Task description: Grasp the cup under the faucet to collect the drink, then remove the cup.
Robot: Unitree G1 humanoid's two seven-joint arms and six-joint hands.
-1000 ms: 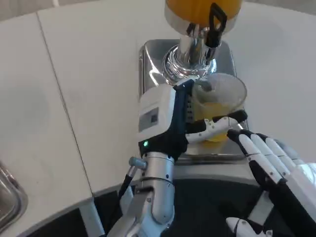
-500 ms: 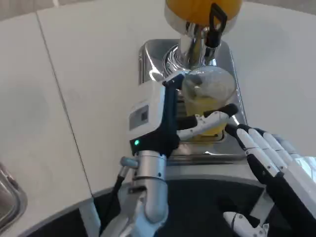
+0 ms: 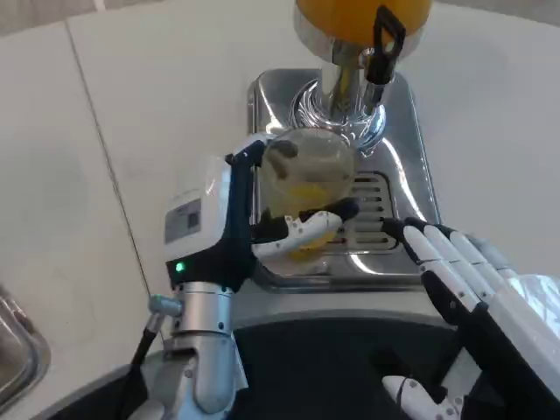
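A clear plastic cup [image 3: 308, 175] with yellow drink in its bottom is gripped by my left hand [image 3: 236, 223], whose fingers [image 3: 302, 229] wrap its lower front. The cup sits over the left part of the steel drip tray [image 3: 398, 188], to the left of the faucet's black lever [image 3: 381, 45]. Above stands the dispenser with its orange tank [image 3: 350, 13] and chrome column [image 3: 337, 83]. My right hand [image 3: 477, 284] hovers at the tray's front right corner, fingers straight and apart, holding nothing.
The white table [image 3: 157, 105] stretches left and behind the dispenser, with a seam running diagonally on the left. A metal object's edge [image 3: 17, 350] shows at the lower left corner. The table's curved front edge lies just below the tray.
My left hand has carried the cup leftward and toward me, away from under the faucet. The drip tray's grille is now partly uncovered. My right hand has shifted slightly left.
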